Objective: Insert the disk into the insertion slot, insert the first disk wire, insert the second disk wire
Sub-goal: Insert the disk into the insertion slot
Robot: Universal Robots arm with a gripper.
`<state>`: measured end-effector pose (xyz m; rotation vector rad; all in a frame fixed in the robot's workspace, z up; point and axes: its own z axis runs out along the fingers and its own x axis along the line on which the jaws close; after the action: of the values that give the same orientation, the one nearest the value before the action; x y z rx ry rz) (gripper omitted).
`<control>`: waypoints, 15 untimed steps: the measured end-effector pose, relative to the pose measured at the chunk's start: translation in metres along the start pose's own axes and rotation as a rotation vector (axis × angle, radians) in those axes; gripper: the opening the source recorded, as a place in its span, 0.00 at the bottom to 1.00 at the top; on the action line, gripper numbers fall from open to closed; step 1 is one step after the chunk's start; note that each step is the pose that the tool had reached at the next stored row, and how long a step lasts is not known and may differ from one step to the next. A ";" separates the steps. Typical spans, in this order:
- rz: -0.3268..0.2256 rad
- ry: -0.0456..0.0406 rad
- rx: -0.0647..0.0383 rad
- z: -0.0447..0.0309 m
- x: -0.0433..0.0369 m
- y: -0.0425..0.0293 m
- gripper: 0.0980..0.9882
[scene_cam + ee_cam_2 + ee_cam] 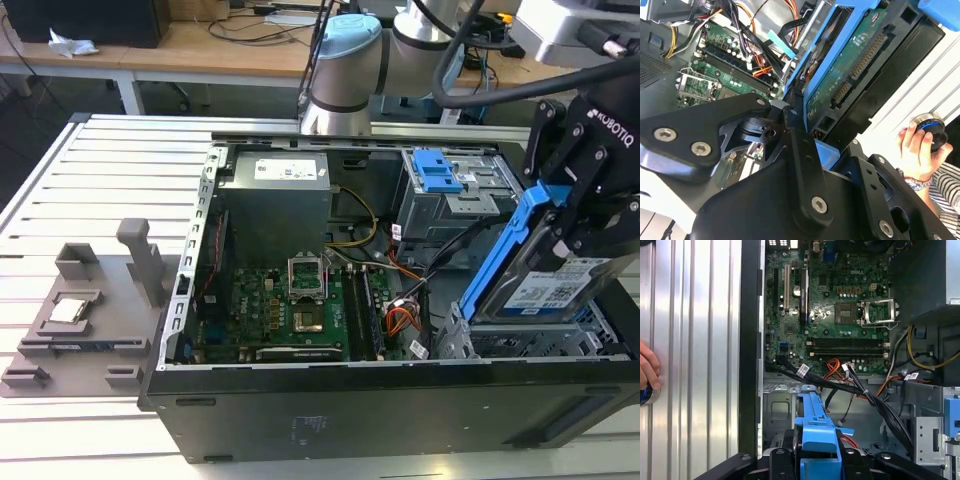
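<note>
In the exterior view my black gripper (585, 215) is shut on the disk (550, 290), a hard drive with a white label in a blue carrier (512, 245). The disk hangs tilted over the insertion slot (500, 342), a silver perforated bay at the open case's front corner on the exterior view's right. In the second wrist view the disk's green circuit board (850, 65) faces the camera, with black fingers (799, 145) clamped on the carrier's edge. In the first wrist view the carrier (815, 432) sits between the fingers, above the bay's floor (777, 412). Loose black and orange wires (840, 382) run just beyond it.
A taller grey cage with a blue latch (440, 175) stands behind the slot. The motherboard (300, 300) and power supply (275, 195) fill the case. A grey fixture (90, 310) lies on the slatted table at the exterior view's left. A person's hand (917, 150) holds a round knob nearby.
</note>
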<state>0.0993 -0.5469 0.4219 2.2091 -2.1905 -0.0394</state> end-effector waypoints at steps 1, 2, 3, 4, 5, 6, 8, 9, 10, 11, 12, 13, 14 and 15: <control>0.000 0.0000 0.000 0.0020 0.0000 -0.0001 0.30; 0.000 0.0000 0.000 0.0036 0.0000 -0.0001 0.30; 0.000 0.0000 0.000 0.0052 0.0000 -0.0002 0.30; 0.000 -0.0001 0.000 0.0086 0.0000 -0.0003 0.30; 0.000 0.0000 0.000 0.0116 0.0000 -0.0004 0.30; 0.000 0.0001 0.000 0.0132 -0.0001 -0.0005 0.30; 0.000 0.0000 0.000 0.0158 -0.0001 -0.0006 0.30; 0.000 0.0001 0.000 0.0165 -0.0001 -0.0006 0.30; 0.000 0.0000 0.000 0.0176 -0.0001 -0.0007 0.30; 0.000 0.0000 0.000 0.0182 -0.0001 -0.0007 0.30; 0.000 0.0001 0.000 0.0188 -0.0001 -0.0008 0.30; 0.000 0.0000 0.000 0.0196 -0.0001 -0.0008 0.30; 0.000 0.0000 0.000 0.0207 -0.0001 -0.0008 0.30; 0.000 0.0000 0.000 0.0213 -0.0001 -0.0008 0.30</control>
<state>0.0994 -0.5469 0.4006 2.2092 -2.1904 -0.0393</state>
